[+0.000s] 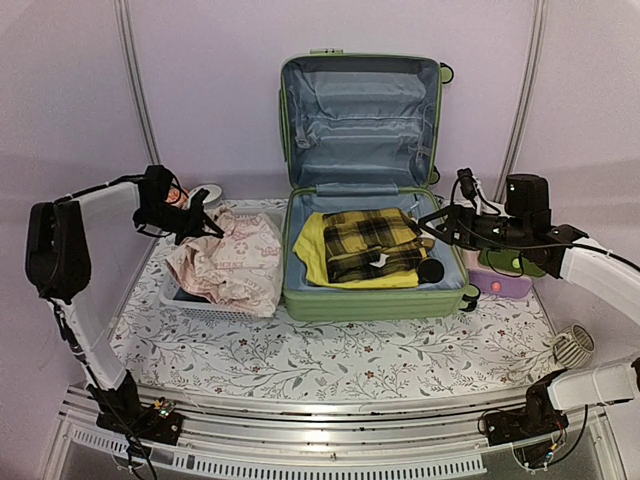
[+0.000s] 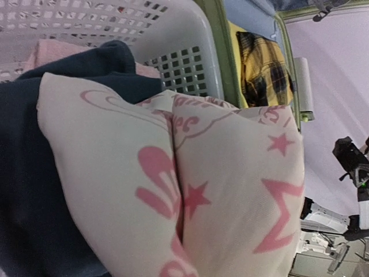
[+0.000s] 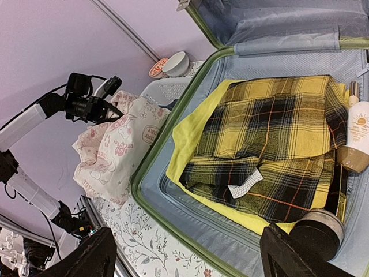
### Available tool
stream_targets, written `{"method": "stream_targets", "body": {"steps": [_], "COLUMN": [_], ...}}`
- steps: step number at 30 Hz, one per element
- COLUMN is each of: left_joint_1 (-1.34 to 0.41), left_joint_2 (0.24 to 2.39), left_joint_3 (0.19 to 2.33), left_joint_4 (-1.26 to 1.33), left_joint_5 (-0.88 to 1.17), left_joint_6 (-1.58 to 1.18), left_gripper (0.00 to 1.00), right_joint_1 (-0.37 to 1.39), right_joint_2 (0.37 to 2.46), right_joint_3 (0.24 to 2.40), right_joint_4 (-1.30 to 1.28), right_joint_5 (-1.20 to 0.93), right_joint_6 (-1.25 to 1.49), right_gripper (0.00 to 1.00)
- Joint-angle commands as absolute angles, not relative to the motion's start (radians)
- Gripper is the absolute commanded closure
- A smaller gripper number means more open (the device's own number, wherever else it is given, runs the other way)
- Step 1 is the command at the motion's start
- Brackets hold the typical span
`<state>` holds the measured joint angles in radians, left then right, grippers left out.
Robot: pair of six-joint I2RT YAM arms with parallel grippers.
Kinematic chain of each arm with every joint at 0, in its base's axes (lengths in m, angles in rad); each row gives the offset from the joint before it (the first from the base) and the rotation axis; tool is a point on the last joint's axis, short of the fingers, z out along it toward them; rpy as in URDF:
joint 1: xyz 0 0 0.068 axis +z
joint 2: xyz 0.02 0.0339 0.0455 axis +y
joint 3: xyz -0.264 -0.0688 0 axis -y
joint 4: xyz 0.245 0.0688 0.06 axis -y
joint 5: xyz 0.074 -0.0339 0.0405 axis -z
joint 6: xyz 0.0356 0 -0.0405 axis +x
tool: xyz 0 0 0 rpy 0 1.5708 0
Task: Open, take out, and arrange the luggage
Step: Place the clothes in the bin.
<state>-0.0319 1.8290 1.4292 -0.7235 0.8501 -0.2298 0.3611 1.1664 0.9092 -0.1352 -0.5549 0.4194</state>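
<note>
Item: luggage [image 1: 372, 306], light green, at the centre of the counter [image 1: 330, 362], lying open with its lid standing up at 12 o'clock. Inside we list a folded plaid shirt [image 1: 372, 243] on a yellow garment [image 1: 309, 252], with a bottle [image 3: 358, 128] at the 3 o'clock wall.

At 9 o'clock, just beside the luggage, is a white basket [image 1: 185, 301] holding a pink-printed cloth [image 1: 238, 262]. We note the left gripper [image 1: 202, 222] clamped together on the cloth's top edge. The right gripper [image 1: 432, 223] hovers at the 3 o'clock rim, fingers apart, holding nothing.
</note>
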Motion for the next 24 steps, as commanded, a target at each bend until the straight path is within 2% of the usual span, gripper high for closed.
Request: {"method": "stream_targets", "body": {"steps": [1, 24], "left_joint_1": [-0.022, -0.008], "left_joint_2": [1.839, 2.022], "left_joint_3": [1.498, 1.742], "left_joint_4": [-0.806, -0.874], "left_joint_5": [0.706, 0.467], "left_joint_6": [-0.140, -0.087], "left_gripper": [1.00, 1.00], "right_joint_1": [0.370, 0.370], "right_joint_2": [1.164, 1.207], "right_joint_3": [0.915, 0.961], "right_joint_4": [-0.143, -0.158], "right_joint_5": [-0.542, -0.552], "right_joint_6": [0.409, 0.405], "right_gripper": [0.12, 0.12]}}
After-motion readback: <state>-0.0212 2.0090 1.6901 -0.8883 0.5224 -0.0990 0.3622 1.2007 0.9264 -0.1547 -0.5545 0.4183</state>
